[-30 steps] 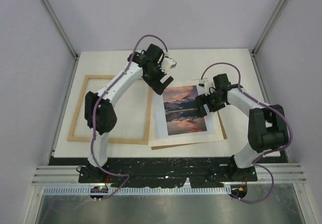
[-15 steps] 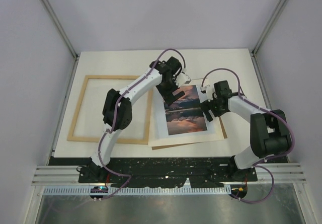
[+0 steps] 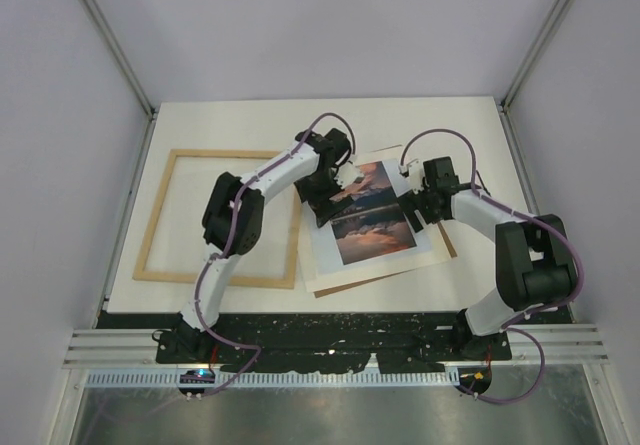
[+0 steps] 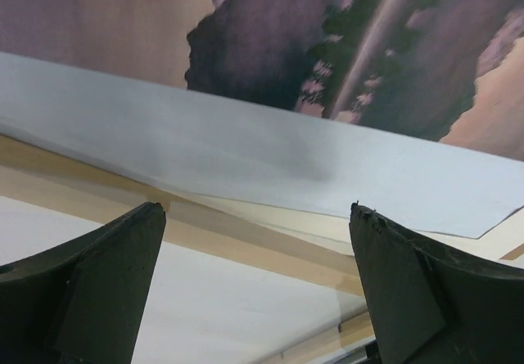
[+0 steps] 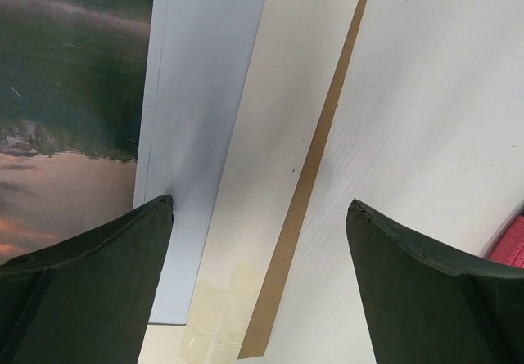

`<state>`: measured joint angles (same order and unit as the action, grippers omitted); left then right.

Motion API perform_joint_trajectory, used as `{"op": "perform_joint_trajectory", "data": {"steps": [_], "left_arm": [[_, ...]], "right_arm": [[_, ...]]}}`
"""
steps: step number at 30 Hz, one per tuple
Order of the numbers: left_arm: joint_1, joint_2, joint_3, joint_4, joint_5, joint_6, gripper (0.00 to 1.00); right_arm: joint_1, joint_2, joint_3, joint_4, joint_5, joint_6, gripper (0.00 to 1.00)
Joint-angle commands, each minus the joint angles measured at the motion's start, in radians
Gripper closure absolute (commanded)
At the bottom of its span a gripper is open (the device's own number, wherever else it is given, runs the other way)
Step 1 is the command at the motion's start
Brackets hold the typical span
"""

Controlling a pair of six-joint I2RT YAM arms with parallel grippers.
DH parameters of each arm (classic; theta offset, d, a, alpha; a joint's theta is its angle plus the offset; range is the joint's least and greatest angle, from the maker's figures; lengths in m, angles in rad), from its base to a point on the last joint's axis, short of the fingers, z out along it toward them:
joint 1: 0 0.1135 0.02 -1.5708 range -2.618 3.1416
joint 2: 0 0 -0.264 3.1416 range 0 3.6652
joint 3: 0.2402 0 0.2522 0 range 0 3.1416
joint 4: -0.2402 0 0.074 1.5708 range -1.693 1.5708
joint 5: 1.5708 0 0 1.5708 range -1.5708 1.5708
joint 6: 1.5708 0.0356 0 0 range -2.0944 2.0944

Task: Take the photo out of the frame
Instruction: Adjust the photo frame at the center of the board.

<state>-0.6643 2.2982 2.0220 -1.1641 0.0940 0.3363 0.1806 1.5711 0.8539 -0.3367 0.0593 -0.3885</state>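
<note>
The frame (image 3: 215, 279) lies flat on the left of the table (image 3: 450, 135), an empty wooden rectangle with bare table showing through it. The photo (image 3: 372, 223) is already out of it. It lies face up just right of the frame, turned a little askew, on top of a cream mat (image 5: 278, 135) and a brown board (image 5: 315, 164) whose edges stick out from under it on the right and near sides. Whether this stack touches the frame's right rail cannot be told from above.

Both arms reach in over the photo. The left pincer (image 4: 255, 217) is spread wide and holds nothing; its wrist view looks between the fingers at the photo's white border and the cream mat below it, with that edge seeming to sit slightly raised. The right pincer (image 5: 260, 204) is also wide open and empty, low over the photo's right edge, with the border, mat, board strip and bare table in the gap.

Judged from this, the main part is done: the photo is clear of the frame. What may be left is lifting or sliding it off the mat and board.
</note>
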Motion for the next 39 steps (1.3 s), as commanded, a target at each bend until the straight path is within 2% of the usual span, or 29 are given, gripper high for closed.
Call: {"op": "perform_joint_trajectory", "data": {"steps": [1, 8, 13, 17, 22, 30, 34, 39], "left_arm": [[0.048, -0.034, -0.051, -0.031, -0.037, -0.023, 0.0], [0.065, -0.039, -0.097, -0.022, -0.073, -0.04, 0.0], [0.066, -0.08, -0.097, 0.027, -0.003, -0.046, 0.0], [0.065, -0.059, -0.014, -0.014, -0.138, -0.036, 0.0], [0.063, -0.037, -0.045, 0.021, -0.246, -0.028, 0.01], [0.055, -0.013, -0.02, 0.046, -0.243, -0.025, 0.0], [0.055, -0.062, -0.023, 0.09, -0.152, -0.042, 0.0], [0.057, -0.12, -0.016, 0.152, -0.151, -0.046, 0.0]], "right_arm": [[-0.041, 0.072, -0.069, -0.01, 0.134, -0.03, 0.09], [-0.09, 0.047, -0.121, -0.016, 0.135, -0.064, 0.09], [-0.11, 0.023, -0.145, -0.015, 0.125, -0.075, 0.09], [-0.118, 0.015, -0.15, -0.016, 0.128, -0.078, 0.09], [-0.124, 0.006, -0.161, -0.016, 0.116, -0.075, 0.09], [-0.122, -0.017, -0.156, -0.027, 0.093, -0.073, 0.09], [-0.122, -0.017, -0.148, -0.033, 0.08, -0.062, 0.09], [-0.124, -0.01, -0.148, -0.032, 0.068, -0.058, 0.09]]}}
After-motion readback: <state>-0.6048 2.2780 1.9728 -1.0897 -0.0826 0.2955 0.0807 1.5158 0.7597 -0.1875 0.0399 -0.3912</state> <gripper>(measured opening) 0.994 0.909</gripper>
